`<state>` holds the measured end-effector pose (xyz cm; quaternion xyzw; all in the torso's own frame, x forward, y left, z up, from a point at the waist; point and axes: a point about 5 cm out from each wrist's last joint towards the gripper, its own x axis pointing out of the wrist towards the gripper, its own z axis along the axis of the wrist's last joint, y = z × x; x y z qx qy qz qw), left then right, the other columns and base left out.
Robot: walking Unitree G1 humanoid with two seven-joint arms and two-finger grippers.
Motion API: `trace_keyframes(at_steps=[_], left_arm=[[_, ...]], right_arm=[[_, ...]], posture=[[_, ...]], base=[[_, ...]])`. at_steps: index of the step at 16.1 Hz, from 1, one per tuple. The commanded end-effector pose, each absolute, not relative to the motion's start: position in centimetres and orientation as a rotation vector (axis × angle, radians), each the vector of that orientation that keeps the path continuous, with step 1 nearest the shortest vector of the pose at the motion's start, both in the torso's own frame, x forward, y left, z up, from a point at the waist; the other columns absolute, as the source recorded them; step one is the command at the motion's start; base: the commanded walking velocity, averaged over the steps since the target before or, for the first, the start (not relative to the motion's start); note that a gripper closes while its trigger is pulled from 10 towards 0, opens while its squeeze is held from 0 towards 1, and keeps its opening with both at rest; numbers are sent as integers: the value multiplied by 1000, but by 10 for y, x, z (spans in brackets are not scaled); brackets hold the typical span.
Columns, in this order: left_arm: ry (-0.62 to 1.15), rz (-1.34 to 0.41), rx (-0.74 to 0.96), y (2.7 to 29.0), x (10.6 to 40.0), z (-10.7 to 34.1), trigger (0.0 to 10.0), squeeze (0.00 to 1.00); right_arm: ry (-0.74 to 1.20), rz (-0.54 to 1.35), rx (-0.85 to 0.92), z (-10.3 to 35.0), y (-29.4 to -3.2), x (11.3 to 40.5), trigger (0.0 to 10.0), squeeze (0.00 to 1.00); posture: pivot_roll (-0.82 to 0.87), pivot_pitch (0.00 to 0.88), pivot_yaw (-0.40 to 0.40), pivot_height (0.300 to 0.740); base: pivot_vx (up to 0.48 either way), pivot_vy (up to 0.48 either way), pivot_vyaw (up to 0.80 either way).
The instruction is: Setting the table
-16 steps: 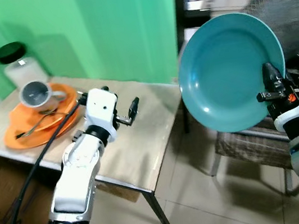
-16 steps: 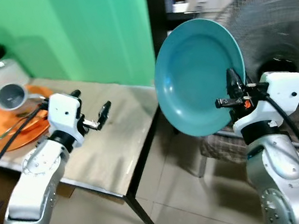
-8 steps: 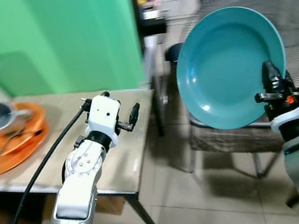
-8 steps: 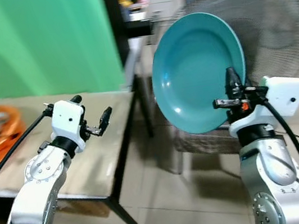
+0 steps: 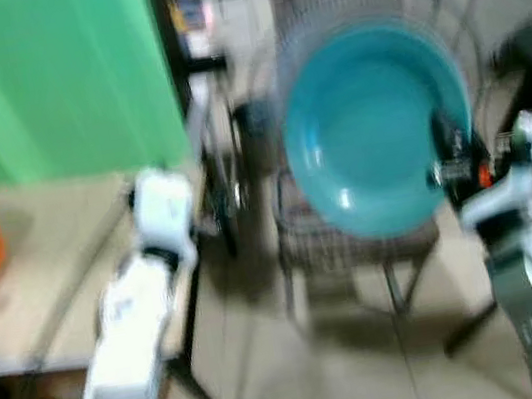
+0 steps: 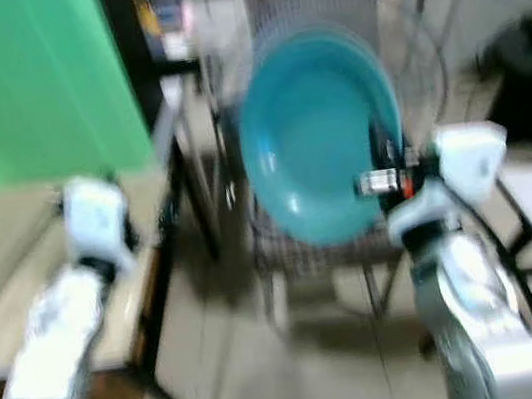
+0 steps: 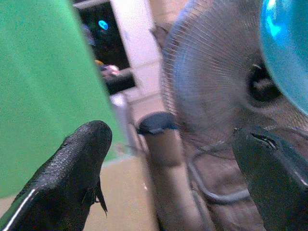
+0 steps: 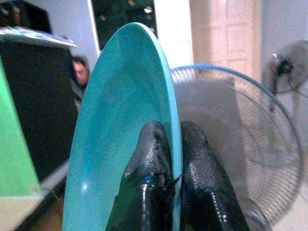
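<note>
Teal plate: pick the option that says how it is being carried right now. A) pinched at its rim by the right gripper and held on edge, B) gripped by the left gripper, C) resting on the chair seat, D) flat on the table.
A: the right gripper has a black finger on each side of the teal plate's rim, and the plate stands on edge in the air.

The right arm is bent upward at the elbow, its wrist raised to chest height. The right gripper [image 8: 171,163] pinches the rim of the plate [image 5: 371,127], one finger on each face, holding it upright. The left arm reaches forward, and the left gripper [image 7: 178,159] has its fingers spread wide and holds nothing.
</note>
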<state>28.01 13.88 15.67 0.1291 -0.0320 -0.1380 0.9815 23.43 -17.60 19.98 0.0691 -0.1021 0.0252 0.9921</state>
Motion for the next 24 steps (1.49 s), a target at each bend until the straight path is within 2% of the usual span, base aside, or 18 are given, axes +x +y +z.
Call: trace_keyframes(at_steps=[1,8,12,17,24], left_arm=[[-84,-234,279,147,280,164,10000,0],[-65,-207,255,146,283,163,10000,0],[6,-206,251,144,288,159,10000,0],[-76,-234,246,140,296,167,10000,0],[-95,-250,251,139,298,166,10000,0]], right_arm=[[-231,68,154,205,-173,235,10000,0],[-193,-3,169,201,-179,236,10000,0],[-161,-59,154,195,-183,235,10000,0],[-152,-107,176,190,-186,230,10000,0],[-127,-87,156,189,-183,234,10000,0]], posture=[[17,0,-20,740],[-13,0,-5,740],[-24,0,23,740],[-55,0,57,740],[-66,0,33,740]], base=[[0,0,-800],[0,0,-800],[0,0,-800],[0,0,-800],[0,0,-788]])
